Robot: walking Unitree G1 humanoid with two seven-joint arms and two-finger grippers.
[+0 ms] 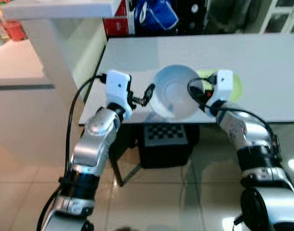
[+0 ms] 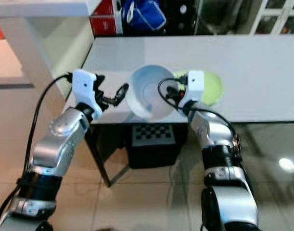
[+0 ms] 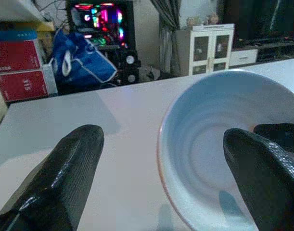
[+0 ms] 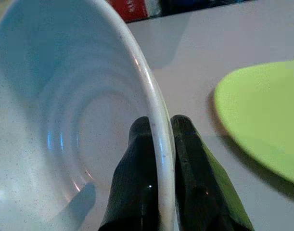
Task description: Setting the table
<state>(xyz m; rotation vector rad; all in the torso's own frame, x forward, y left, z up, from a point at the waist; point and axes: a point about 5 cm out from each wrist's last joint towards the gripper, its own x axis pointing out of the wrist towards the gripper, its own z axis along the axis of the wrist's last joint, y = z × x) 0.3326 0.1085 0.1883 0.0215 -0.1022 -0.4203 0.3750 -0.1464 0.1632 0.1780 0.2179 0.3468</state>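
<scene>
Pinching the white bowl (image 1: 174, 92)'s rim, the right tool (image 4: 161, 139) holds it at the worktop (image 1: 262, 62)'s near edge; left tool (image 3: 171, 163) gapes beside the bowl.

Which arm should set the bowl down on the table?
Right. The right gripper already pinches the white bowl by its rim beside the green plate. The left gripper is open, just outside the bowl.
</scene>
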